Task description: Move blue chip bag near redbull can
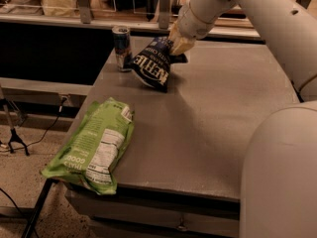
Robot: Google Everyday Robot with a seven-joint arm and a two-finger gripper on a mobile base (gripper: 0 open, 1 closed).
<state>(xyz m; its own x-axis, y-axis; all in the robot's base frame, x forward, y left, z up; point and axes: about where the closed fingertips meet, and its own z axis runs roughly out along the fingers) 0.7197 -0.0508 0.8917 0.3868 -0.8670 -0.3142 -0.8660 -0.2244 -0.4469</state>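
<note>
The blue chip bag [151, 65] is dark navy with white "KETTLE" lettering. It hangs tilted at the back left of the grey table [208, 128], its lower edge at or just above the surface. My gripper [177, 47] is opening at the bag's top right corner. The redbull can [121, 47] stands upright just left of the bag, a small gap apart, near the table's back left corner.
A larger light-green chip bag [94, 145] lies flat at the table's front left corner, partly over the edge. My white arm and base [277, 172] fill the right side. A shelf with items runs along the back.
</note>
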